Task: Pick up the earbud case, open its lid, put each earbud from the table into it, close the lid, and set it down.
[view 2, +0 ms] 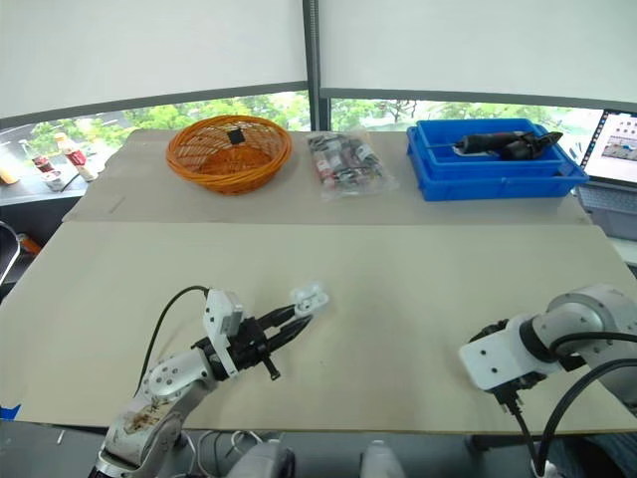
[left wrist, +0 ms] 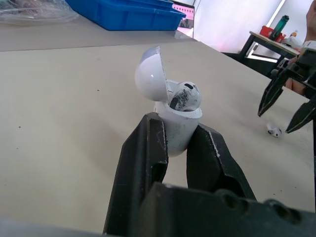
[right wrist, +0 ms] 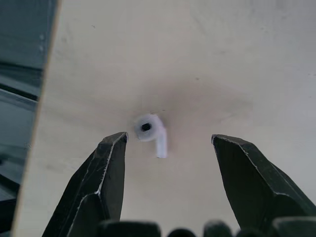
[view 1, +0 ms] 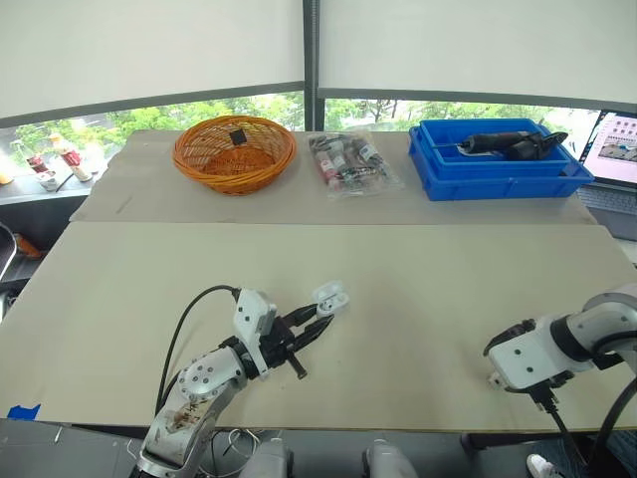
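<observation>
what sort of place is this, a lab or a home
Most likely a lab or test room: a plain work table by a window, a blue bin holding a tool, and a laptop at the table's edge.

Head pair: two eyes sat side by side, high behind the arms, and faced forward and down. The view was wide and distant, taking in the flat beige table out to the orange woven wicker basket and the blue plastic bin at its far edge.
Left wrist: sat low and very close behind the left gripper, looking along its fingers across the tabletop, past the small glossy white earbud case, toward the right gripper.
Right wrist: sat close above the tabletop, facing almost straight down at the tiny white plastic earbud.
Shared: both eyes held one scene, slightly offset. Both wrist views shared that earbud and the right gripper.
</observation>
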